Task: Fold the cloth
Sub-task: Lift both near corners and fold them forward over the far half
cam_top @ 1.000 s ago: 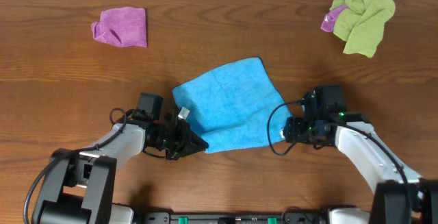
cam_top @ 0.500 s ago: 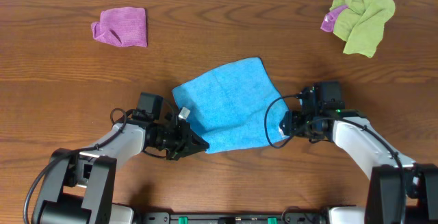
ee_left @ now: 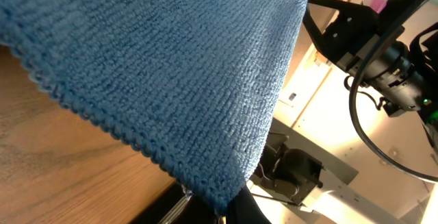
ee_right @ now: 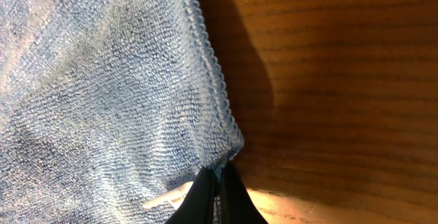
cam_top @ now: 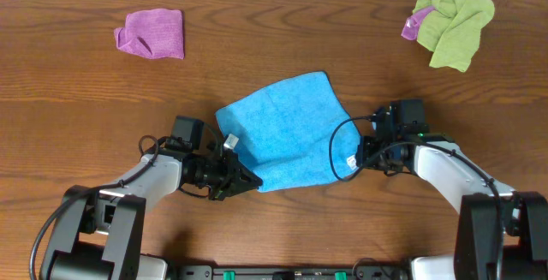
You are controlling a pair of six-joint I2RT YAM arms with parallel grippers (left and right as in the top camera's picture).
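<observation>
Cloth (cam_top: 282,126): I see it spread on counter (cam_top: 282,40).
Left claw (cam_top: 246,181): clenched on cloth's near-left corner.
Right claw (cam_top: 355,162): clenched on cloth's near-right corner.

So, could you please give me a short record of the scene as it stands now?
cloth: sky-blue, spread open on the table, unfolded
left gripper: shut on the cloth's near left corner
right gripper: shut on the cloth's near right corner, beside the white tag
other items: purple cloth far left; lime-green cloth far right
fold: not yet begun
</observation>
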